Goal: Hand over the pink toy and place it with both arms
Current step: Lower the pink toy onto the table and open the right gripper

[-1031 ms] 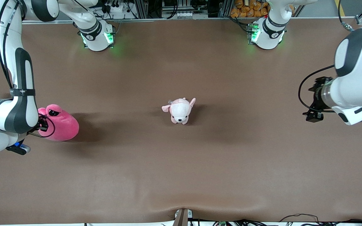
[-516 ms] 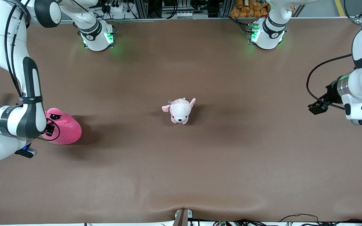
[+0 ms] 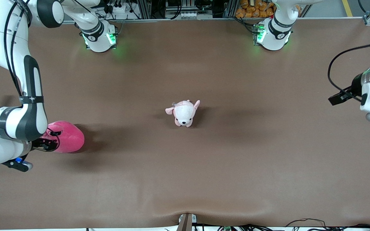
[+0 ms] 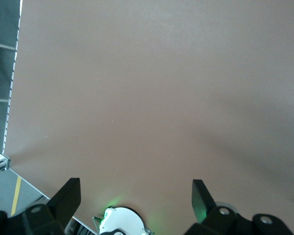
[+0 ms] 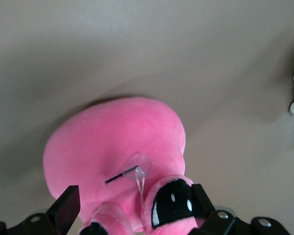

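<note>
Pink toy (image 3: pixel 66 140) lying at the right arm's end of the table, with the right gripper (image 3: pixel 45 145) set over its eye end.

The hot-pink plush is seen resting on the brown table (image 3: pixel 185 179), well apart from the small pale pink-and-white puppy plush (image 3: pixel 183 113) that stands at the table's middle. In the right wrist view the right gripper's (image 5: pixel 132 208) fingers (image 5: pixel 66 205) are spread wide, one on each side of the toy's (image 5: pixel 115 147) stalk eyes (image 5: pixel 171 203); no closing on the plush is shown, and whether the pads touch it cannot be told. A clear suction cup (image 5: pixel 138 164) is fixed to the toy's back. The left gripper (image 3: pixel 340 96) is held in the air over the left arm's end of the table, and in the left wrist view its (image 4: pixel 134 198) fingers (image 4: pixel 201 198) are seen wide apart with nothing between them, only bare table below.
</note>
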`<control>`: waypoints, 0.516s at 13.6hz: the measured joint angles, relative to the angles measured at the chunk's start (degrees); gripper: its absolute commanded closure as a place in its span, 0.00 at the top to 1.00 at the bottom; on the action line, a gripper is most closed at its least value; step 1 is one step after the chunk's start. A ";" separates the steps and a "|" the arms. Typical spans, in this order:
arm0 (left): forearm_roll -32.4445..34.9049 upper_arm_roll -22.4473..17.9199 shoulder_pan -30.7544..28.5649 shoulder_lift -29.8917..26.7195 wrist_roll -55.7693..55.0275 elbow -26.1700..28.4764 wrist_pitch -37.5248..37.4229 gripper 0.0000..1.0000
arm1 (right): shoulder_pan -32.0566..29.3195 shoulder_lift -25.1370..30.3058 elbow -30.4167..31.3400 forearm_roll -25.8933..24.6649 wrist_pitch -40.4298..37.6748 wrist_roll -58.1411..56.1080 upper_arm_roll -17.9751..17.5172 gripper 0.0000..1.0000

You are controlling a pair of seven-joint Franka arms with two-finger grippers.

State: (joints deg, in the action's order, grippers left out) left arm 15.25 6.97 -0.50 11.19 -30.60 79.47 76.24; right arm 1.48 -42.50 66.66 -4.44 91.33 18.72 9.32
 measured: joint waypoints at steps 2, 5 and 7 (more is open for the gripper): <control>0.00 0.02 0.00 -2.53 4.57 -0.04 -0.03 1.00 | 0.01 0.07 -2.79 0.00 0.07 0.00 -0.07 1.00; -2.31 0.00 -1.23 -6.37 10.42 -0.10 0.05 1.00 | 0.97 0.47 -8.04 0.01 0.59 -0.15 -0.89 1.00; -6.25 -0.01 -2.92 -8.83 12.88 0.23 0.48 1.00 | 2.83 2.70 -12.27 0.04 1.91 -0.36 -2.26 1.00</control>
State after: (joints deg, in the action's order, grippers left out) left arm 9.00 6.96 -3.43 2.36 -17.71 79.70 76.72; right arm 4.32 -39.80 54.39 -4.40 93.24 18.36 7.06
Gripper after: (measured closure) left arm 0.000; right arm 0.000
